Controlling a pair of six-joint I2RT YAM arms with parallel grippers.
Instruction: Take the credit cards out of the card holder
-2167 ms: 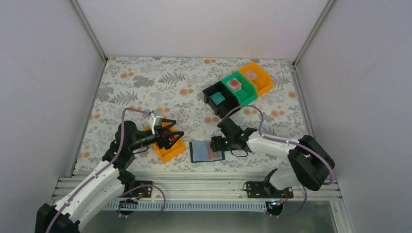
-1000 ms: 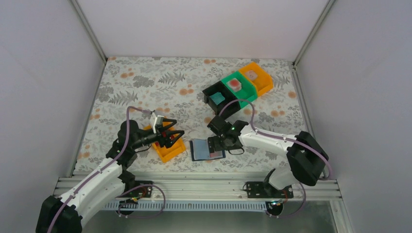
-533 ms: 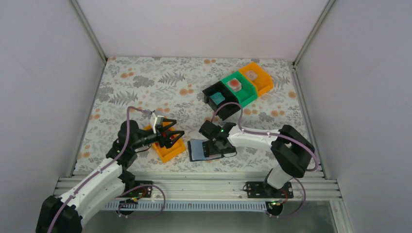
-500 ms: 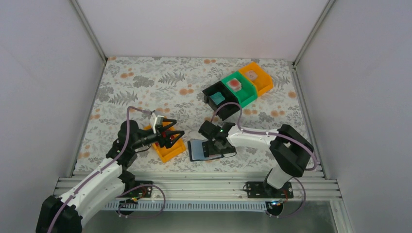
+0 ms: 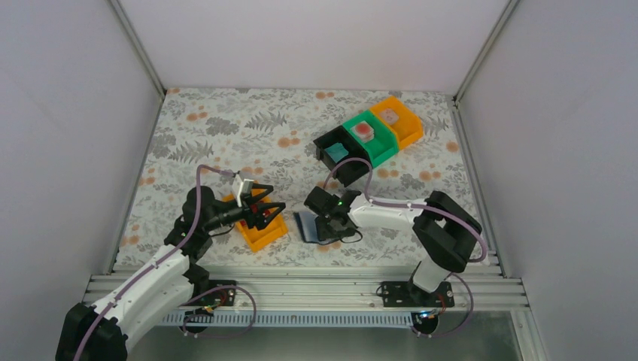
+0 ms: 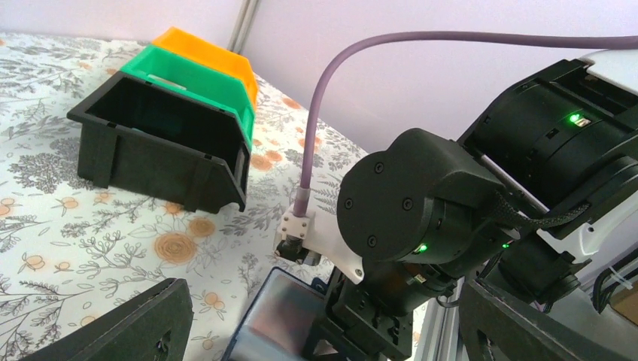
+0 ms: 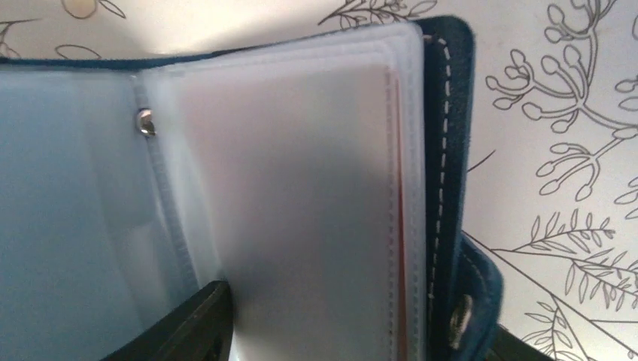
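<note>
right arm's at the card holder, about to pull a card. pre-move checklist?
1. Card holder lying open, clear sleeves exposed: ok.
2. Card in the front sleeve: ok, a red edge shows.
3. Right gripper down at the holder: ok.
4. Its jaws on the card alone, not the sleeve: cannot tell.
5. Holder pinned against lifting: not ok; left gripper hangs open over the near orange bin, apart from the holder.
</note>
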